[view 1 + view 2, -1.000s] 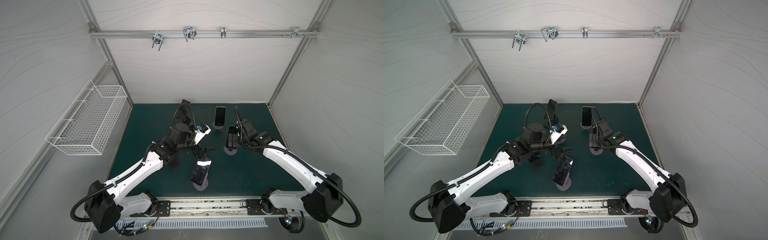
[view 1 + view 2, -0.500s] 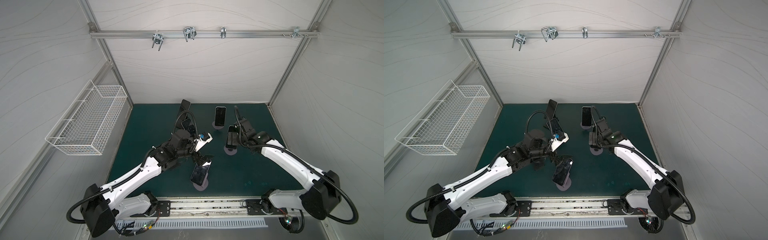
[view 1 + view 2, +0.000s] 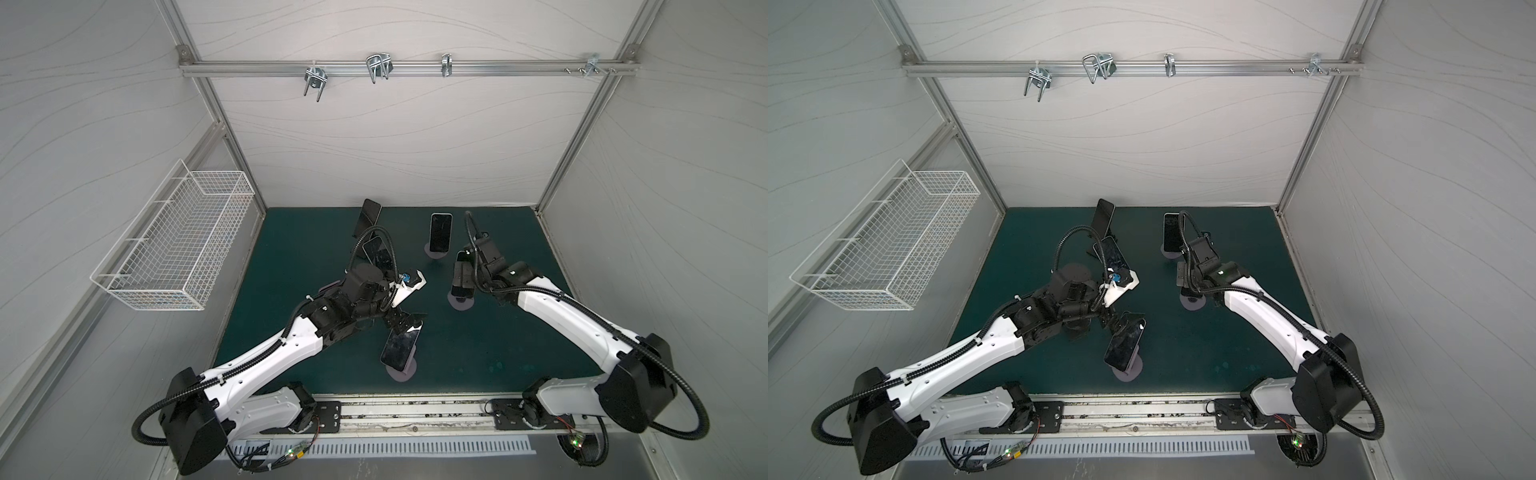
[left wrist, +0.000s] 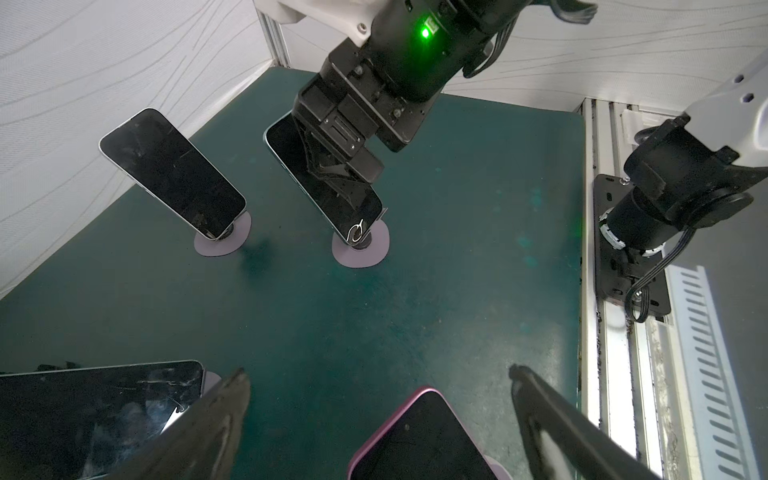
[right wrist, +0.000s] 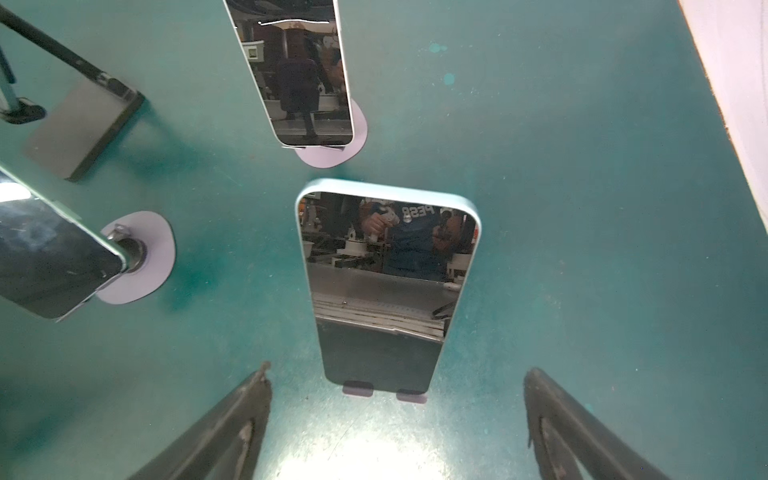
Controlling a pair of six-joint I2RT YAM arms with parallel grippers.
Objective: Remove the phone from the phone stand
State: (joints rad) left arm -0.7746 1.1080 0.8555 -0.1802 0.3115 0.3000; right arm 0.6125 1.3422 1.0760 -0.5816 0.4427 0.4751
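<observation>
**A:** On the green counter [image 3: 498, 353], which arm is nearer a phone?

**B:** Each has one. The left tool [image 4: 378, 372], jaws spread wide and empty, hangs over the purple-cased phone [image 4: 419, 440] at the near middle. The right tool [image 5: 397, 369], spread just as wide and empty, hangs over the light-blue phone [image 5: 386, 286], right of centre.

**A:** How does that one lie?

**B:** It leans almost upright, screen facing up at the tool, long edges facing the jaws. Two lilac stand lips [image 5: 357, 388] cradle its bottom edge, so I'd pull it upward.
</observation>
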